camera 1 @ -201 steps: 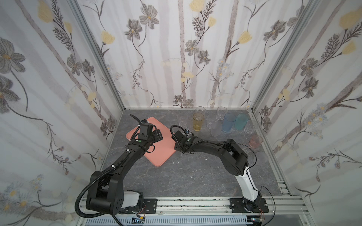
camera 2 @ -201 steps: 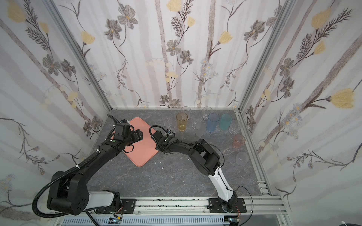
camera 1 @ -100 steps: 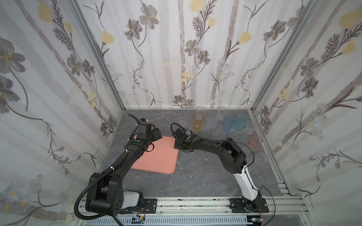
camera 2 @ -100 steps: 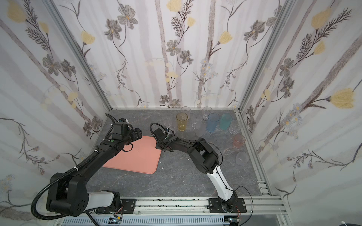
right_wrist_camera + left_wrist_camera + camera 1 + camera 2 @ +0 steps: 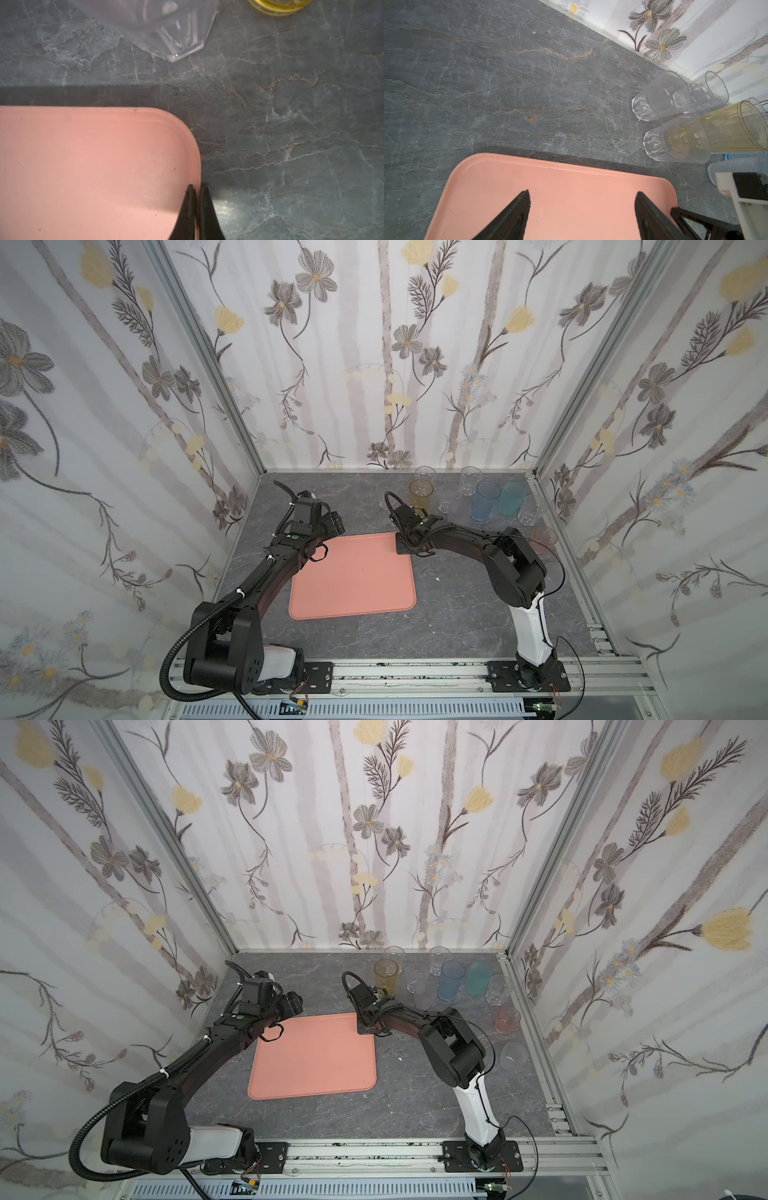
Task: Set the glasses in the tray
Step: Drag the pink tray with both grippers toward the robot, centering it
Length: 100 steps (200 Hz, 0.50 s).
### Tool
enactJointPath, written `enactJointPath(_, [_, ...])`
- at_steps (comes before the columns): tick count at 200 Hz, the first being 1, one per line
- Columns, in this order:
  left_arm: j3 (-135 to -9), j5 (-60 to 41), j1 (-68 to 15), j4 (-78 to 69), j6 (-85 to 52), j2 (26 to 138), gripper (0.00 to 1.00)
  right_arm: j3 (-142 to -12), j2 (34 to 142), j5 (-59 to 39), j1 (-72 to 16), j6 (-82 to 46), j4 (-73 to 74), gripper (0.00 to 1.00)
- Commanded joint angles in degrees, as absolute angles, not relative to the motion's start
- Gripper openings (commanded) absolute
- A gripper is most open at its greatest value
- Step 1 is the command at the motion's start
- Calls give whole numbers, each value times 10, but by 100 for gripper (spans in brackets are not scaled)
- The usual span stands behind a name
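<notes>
Salmon-pink rectangular plastic tray (image 5: 353,576) (image 5: 311,1056), rounded corners and low raised rim, lies on the grey marbled tabletop (image 5: 457,614) between the two arms, in both top views.

Right gripper (image 5: 196,187) (image 5: 404,546): jaws pinched together on the tray's rim just beside its far right corner. One finger (image 5: 189,199) lies over the tray floor (image 5: 93,166) and the other sits outside the edge.

Left gripper (image 5: 582,197) (image 5: 328,526): jaws stand wide apart and hold nothing. It is at the tray's far left corner, and its wrist view shows both fingers (image 5: 519,207) over the pink floor (image 5: 560,187). Contact with the tray cannot be told.

Glasses: all stand on the tabletop outside the tray, grouped toward the far right corner.
- Tall amber see-through tumbler (image 5: 420,493) (image 5: 385,973), near the right gripper.
- Blue tumbler (image 5: 484,499) and teal tumbler (image 5: 512,497), side by side.
- Clear tumblers along the back wall (image 5: 424,475) (image 5: 469,481) and one further right (image 5: 530,510).
- Short orange-pink tumbler (image 5: 507,1019) by the right wall.
- Frosted tumbler (image 5: 513,1056), nearer the front than the orange-pink one.

The right wrist view shows a clear faceted tumbler base (image 5: 176,31) and the amber base (image 5: 278,6), both apart from the tray corner. The left wrist view shows clear faceted tumblers (image 5: 660,97) upright beside the amber one (image 5: 733,128).
</notes>
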State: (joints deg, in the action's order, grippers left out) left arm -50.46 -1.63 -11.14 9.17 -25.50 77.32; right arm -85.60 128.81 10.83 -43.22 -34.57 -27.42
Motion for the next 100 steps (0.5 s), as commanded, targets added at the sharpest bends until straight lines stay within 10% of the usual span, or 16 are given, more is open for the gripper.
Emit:
enactJointPath(1, [-509,-19,-111,81,-258,776,82,-831,1273,122,-422,-294,-263,5])
enactJointPath(68, [-512,-23,-111,81,-262,783,81,-781,1258,161,-381,-219,-262,8])
enactJointPath(100, [-514,-2,-109,85,-252,776,81,-775,1234,170,-382,-205,-274,26])
